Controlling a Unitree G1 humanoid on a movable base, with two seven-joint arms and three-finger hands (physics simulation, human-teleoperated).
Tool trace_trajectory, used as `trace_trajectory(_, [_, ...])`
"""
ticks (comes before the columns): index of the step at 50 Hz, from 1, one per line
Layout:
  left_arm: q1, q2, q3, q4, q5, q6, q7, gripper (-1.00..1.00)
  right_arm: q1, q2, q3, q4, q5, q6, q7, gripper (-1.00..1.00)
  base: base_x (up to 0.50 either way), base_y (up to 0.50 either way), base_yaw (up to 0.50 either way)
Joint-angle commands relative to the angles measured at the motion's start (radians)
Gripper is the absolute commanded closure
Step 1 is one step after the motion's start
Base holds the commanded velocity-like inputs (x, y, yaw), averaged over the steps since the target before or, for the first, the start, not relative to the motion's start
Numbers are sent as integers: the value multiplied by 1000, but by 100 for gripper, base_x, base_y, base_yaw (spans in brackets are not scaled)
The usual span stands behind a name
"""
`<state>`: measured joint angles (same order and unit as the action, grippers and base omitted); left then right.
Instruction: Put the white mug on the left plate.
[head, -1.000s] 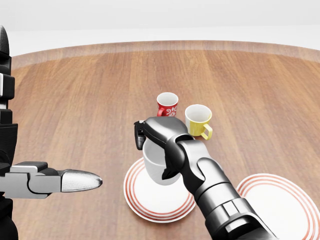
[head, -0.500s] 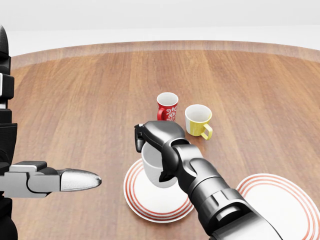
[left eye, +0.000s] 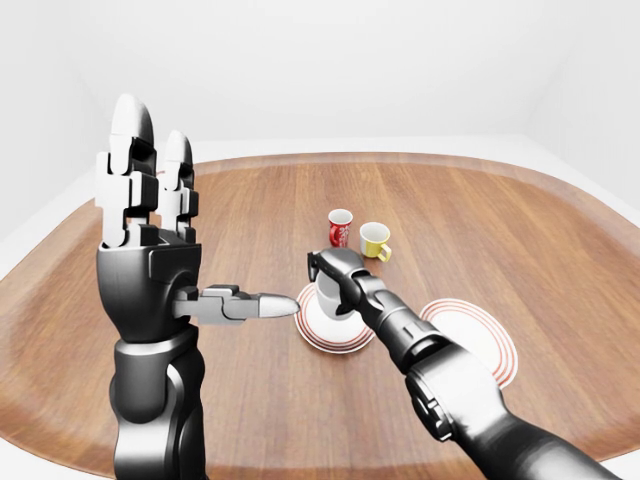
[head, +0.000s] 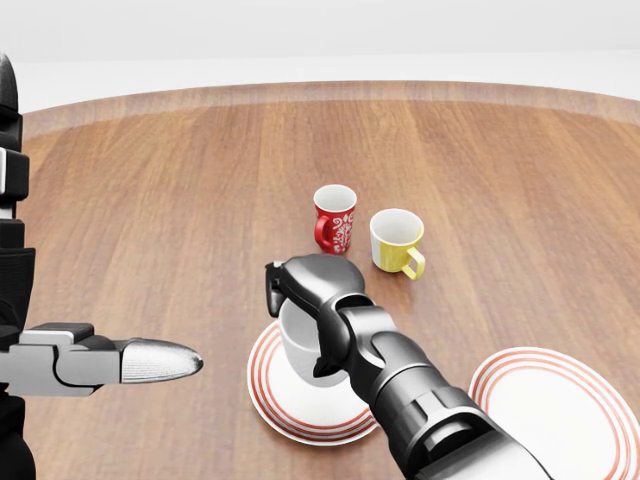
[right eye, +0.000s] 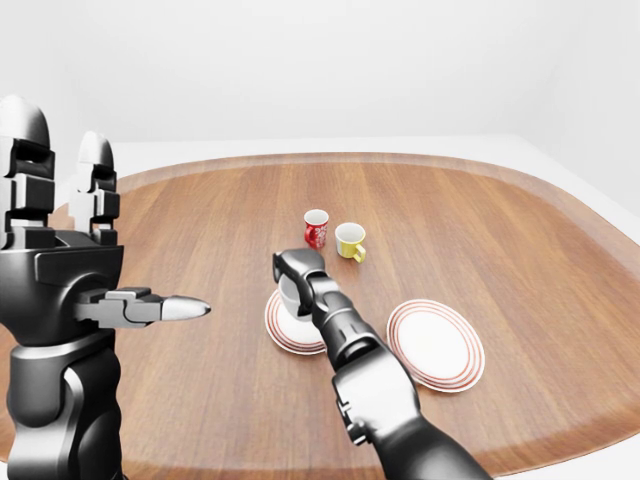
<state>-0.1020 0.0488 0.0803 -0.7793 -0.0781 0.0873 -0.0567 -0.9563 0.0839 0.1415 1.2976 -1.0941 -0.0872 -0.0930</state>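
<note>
Nearest to me is my left hand (left eye: 150, 230), raised at the left of the left-eye view w/ fingers spread upright and thumb pointing right; it holds nothing. Next is my right hand (head: 305, 290), fingers wrapped from above round the white mug (head: 298, 345). The mug is over the left plate (head: 275, 405), inside its red rings; I cannot tell if the bottom touches the plate or hangs just above. So I judge this is the placing step, approx. at its end. Next move, I think: lower gently until the mug sits flat, then open the fingers and lift straight up, w/o tipping it. To the right lies the right plate (head: 575, 410), bare. Farther up the table (head: 150, 180) stand the red mug (head: 335, 218) and yellow mug (head: 397, 240), near each other, apart from my hand.
</note>
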Motion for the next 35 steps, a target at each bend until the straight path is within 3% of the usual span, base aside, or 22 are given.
trace_trajectory(1, [2, 0, 1, -3, -2, 0, 0, -98, 15, 3, -2, 19, 1, 0, -40, 100, 0, 0, 0])
trace_trajectory(35, [3, 1, 4, -6, -5, 0, 2, -98, 43, 6, -6, 29, -8, 0, -66, 100, 0, 0, 0])
